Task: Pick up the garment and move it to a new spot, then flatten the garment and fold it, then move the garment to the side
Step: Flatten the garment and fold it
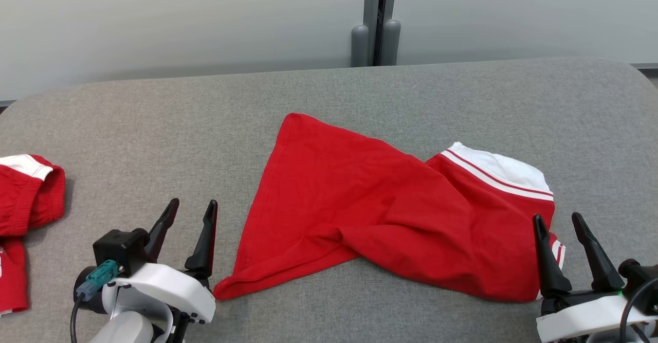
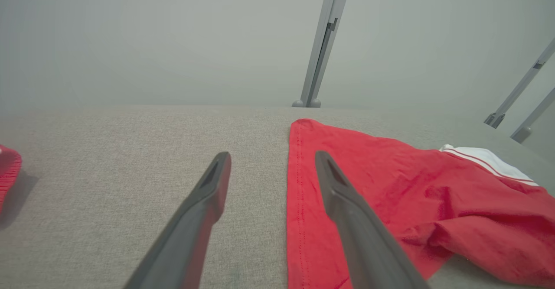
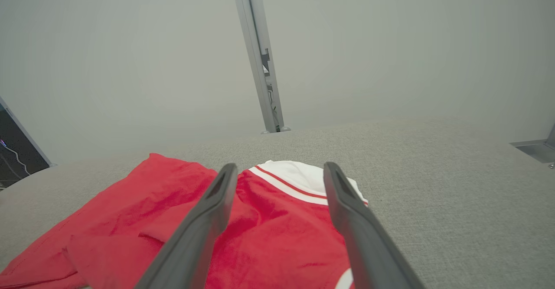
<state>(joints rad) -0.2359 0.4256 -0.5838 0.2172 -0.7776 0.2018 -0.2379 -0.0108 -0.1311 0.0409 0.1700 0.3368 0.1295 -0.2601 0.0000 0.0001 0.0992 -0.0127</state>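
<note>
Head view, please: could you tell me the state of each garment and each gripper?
Red garment: unfolded, twisted and wrinkled, lying on the table, not held.
Second garment: bunched up, partly out of frame.
Left gripper: open, empty.
Right gripper: open, empty.

Left gripper (image 1: 194, 202): low at the left of the head view, its two dark fingers pointing up and leaning slightly rightward, jaws spread wide with nothing between them. Its white wrist housing (image 1: 164, 287) carries a teal connector (image 1: 100, 273) (cable attached). Right gripper (image 1: 556, 217): low at the right, fingers near upright, jaws likewise parted and empty. Both wrist views confirm the spread fingers.
</note>
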